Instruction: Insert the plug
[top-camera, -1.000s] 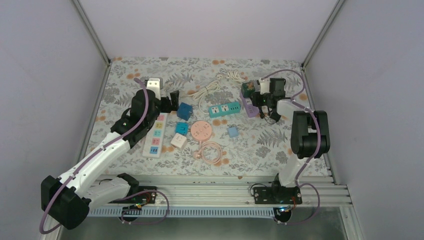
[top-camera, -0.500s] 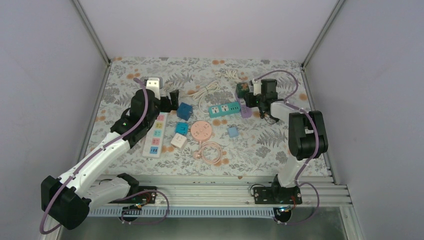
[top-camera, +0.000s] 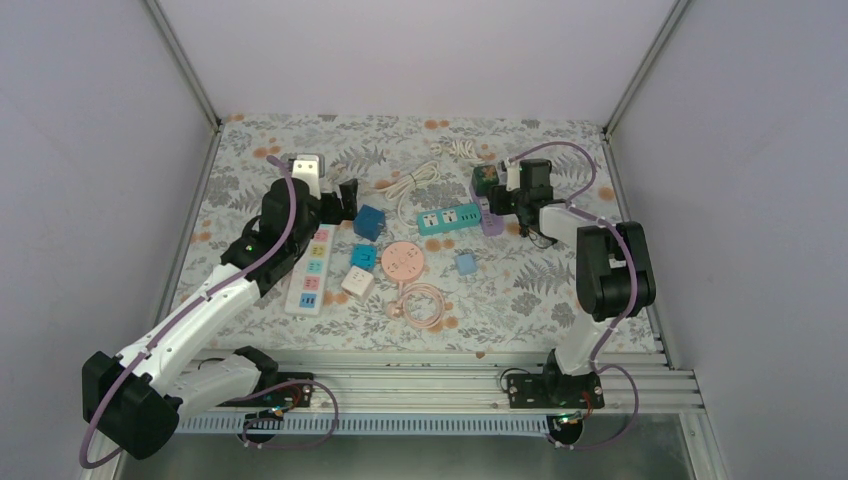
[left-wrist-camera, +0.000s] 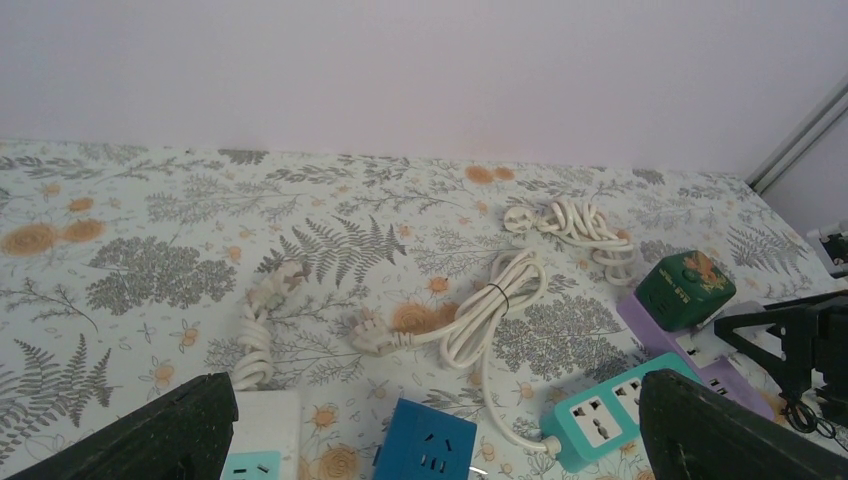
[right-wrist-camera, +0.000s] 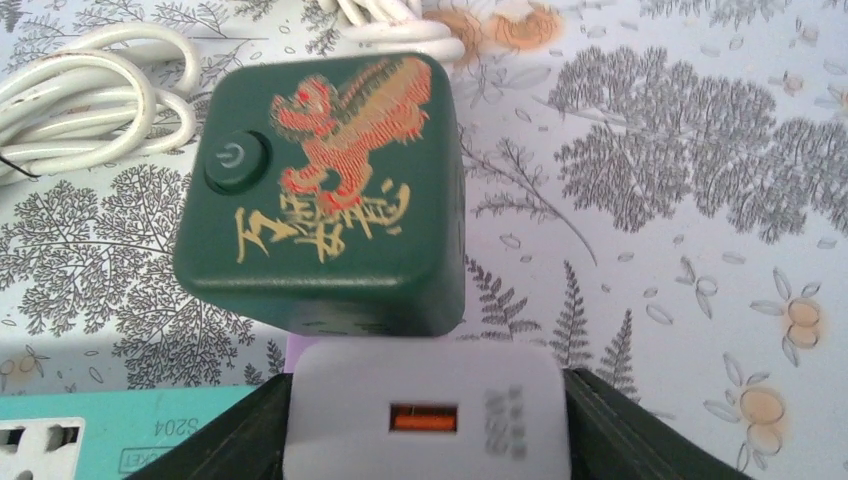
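A white USB charger plug (right-wrist-camera: 425, 415) sits between the fingers (right-wrist-camera: 240, 435) of my right gripper (right-wrist-camera: 425, 425), which are opening to let go of it. The plug stands on the purple power strip (top-camera: 492, 222) right next to a dark green cube socket (right-wrist-camera: 325, 190) with a red-gold emblem. In the top view my right gripper (top-camera: 515, 197) is low over that strip at the back right. My left gripper (top-camera: 340, 200) is wide open and holds nothing, above a blue cube socket (left-wrist-camera: 430, 445) and the end of a white power strip (left-wrist-camera: 262, 430).
A teal power strip (top-camera: 450, 218) lies left of the purple one, its coiled white cord (left-wrist-camera: 500, 305) behind it. A pink round socket (top-camera: 402, 260), small teal, white and light blue cubes and a pink cable coil (top-camera: 425, 303) lie mid-table. Walls enclose the mat.
The right arm moved slightly left over the purple strip with the white plug, then stayed nearly still. The left arm has not moved.
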